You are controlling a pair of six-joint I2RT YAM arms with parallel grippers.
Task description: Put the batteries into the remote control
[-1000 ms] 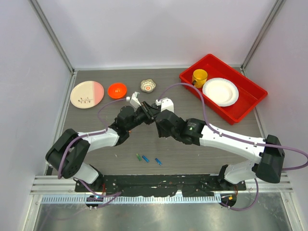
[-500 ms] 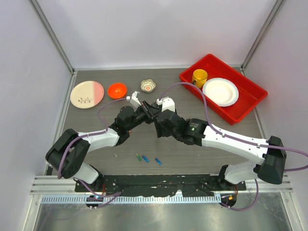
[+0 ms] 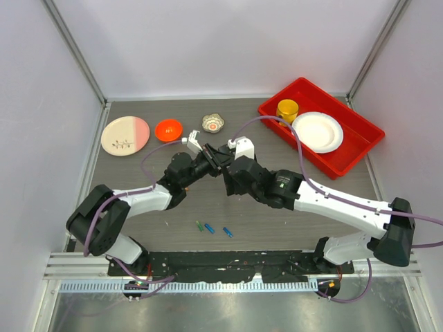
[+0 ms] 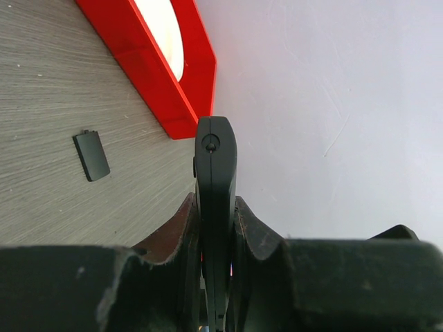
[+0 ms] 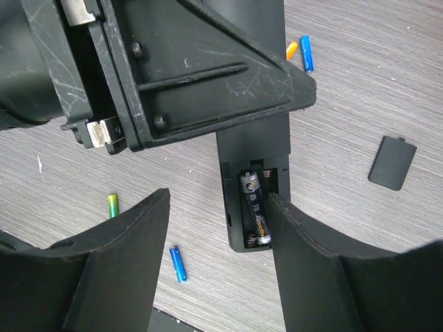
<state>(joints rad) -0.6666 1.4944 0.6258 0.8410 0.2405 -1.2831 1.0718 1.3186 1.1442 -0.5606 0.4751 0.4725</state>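
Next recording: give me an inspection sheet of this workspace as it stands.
Surface: grey wood-grain table, no spills seen.
Job's things: remote with recess open, one black cell seated; loose batteries on table, green, blue and orange; cover lying apart.
Clutter: pink plate, orange bowl, foil cup; red tray holding yellow cup and white plate.
Grippers: left gripper shut on remote; right gripper open, straddling the remote's recess end.
Cables: purple cables loop over both arms.
Surroundings: white walls, metal posts.
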